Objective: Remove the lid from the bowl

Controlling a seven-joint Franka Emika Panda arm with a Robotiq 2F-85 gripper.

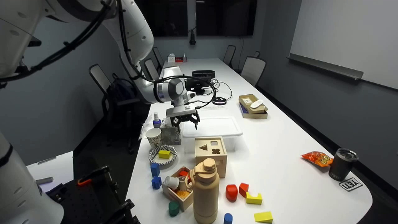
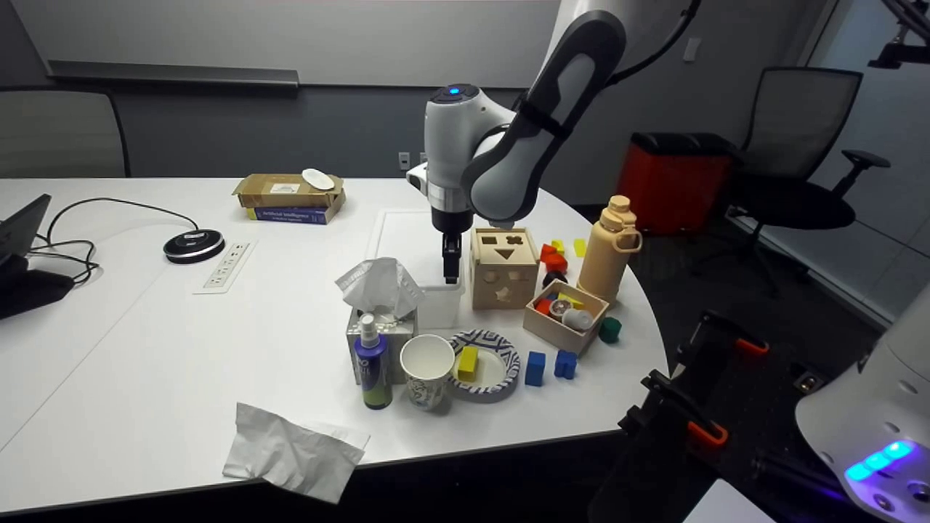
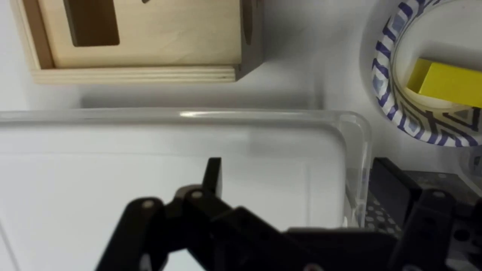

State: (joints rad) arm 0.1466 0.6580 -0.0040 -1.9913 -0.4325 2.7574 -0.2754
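A rectangular clear plastic container (image 1: pixel 230 143) stands on the table with a white lid (image 1: pixel 214 127) on top. The lid also shows in an exterior view (image 2: pixel 403 232) and, with its clear rim, in the wrist view (image 3: pixel 263 180). No round bowl with a lid shows. My gripper (image 1: pixel 187 127) is open and empty, pointing down at the lid's edge beside the tissue box. In the wrist view the gripper (image 3: pixel 297 162) straddles the lid's right edge: one finger is over the lid, the other outside the rim. Whether the fingers touch anything cannot be told.
A wooden shape-sorter box (image 2: pixel 505 269) stands close beside the container. A tissue box (image 2: pixel 396 338), spray bottle (image 2: pixel 374 367), paper cup (image 2: pixel 427 370) and plate (image 2: pixel 512 363) with a yellow block stand near. A tan bottle (image 1: pixel 206 193) and toy tray (image 1: pixel 177 197) are further along.
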